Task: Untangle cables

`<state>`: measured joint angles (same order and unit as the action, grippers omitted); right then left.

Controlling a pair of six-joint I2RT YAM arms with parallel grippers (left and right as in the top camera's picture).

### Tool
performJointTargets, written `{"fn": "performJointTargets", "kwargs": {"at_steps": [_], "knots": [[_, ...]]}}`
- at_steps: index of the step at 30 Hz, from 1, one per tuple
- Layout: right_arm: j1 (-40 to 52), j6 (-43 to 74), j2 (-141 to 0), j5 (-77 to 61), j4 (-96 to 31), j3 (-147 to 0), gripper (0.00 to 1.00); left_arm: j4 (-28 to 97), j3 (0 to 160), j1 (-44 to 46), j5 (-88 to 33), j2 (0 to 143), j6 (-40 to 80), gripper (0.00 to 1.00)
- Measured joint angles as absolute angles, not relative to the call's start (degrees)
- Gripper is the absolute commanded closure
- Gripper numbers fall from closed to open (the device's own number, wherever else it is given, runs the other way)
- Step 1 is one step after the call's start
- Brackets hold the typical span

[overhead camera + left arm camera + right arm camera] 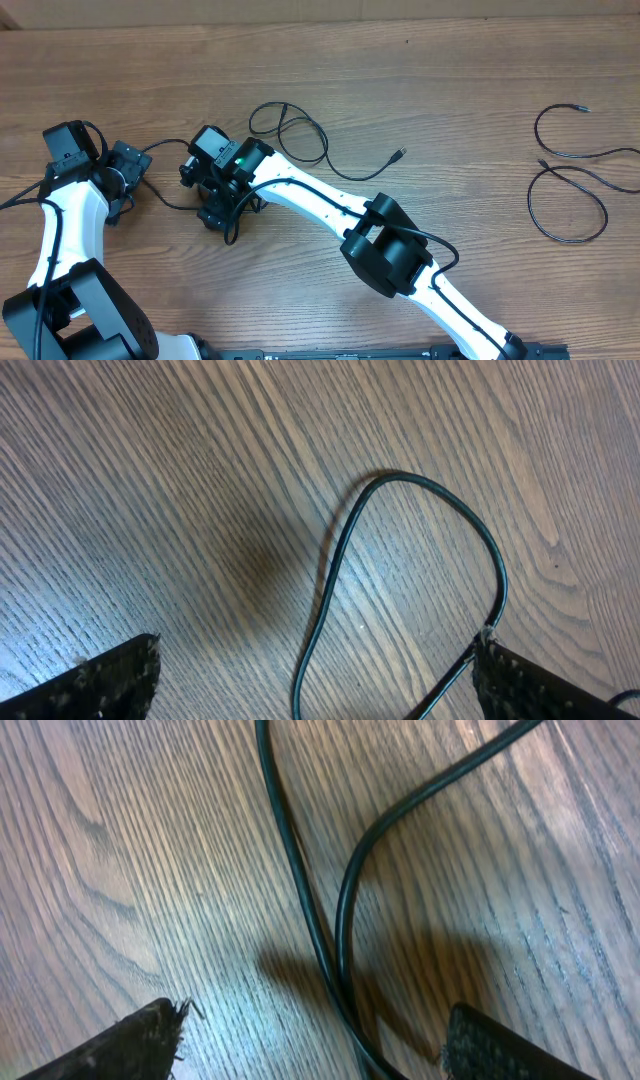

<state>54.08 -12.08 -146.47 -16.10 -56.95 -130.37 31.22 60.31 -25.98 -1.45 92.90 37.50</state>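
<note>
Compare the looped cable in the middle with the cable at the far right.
The middle cable lies right beside the right arm; the right cable lies well away from both arms. The middle cable's loops are small and overlap; the right cable's curves are wider and spread out, and it runs off the picture's edge. Both are thin, black and lie flat on the table.

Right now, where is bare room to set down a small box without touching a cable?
The widest bare patch of the table lies between the looped cable and the two cables at the right. The near right corner, beyond the right arm, is also free. Left of centre is crowded: the left arm and right arm crowd the looped cable there.
</note>
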Motion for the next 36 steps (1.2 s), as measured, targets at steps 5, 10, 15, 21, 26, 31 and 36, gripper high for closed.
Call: {"fn": "performJointTargets", "kwargs": {"at_steps": [5, 10, 15, 21, 26, 31, 36], "knots": [[54.5, -12.1, -146.5, -14.9, -54.0, -129.5, 0.13, 31.2, 60.3, -26.0, -1.5, 92.9, 37.5, 0.01], [56.0, -12.6, -146.7, -11.6, -52.8, -128.0, 0.19, 31.2, 60.3, -26.0, -1.5, 92.9, 37.5, 0.01], [57.5, -14.0, -146.8, -8.5, -49.6, -126.5, 0.41, 31.2, 60.3, -26.0, -1.5, 92.9, 37.5, 0.0], [58.3, -14.2, -146.0, -4.1, -47.1, -124.0, 0.6, 31.2, 60.3, -26.0, -1.5, 92.9, 37.5, 0.01], [58.3, -13.8, -145.7, -3.8, -47.1, -123.7, 0.82, 31.2, 60.3, -26.0, -1.5, 92.9, 37.5, 0.01], [58.4, -13.4, -145.6, -4.3, -47.4, -123.6, 0.96, 31.2, 60.3, -26.0, -1.5, 92.9, 37.5, 0.01], [58.5, -13.5, -145.5, -4.2, -49.6, -124.4, 0.96, 31.2, 60.3, -26.0, -1.5, 92.9, 37.5, 0.01]]}}
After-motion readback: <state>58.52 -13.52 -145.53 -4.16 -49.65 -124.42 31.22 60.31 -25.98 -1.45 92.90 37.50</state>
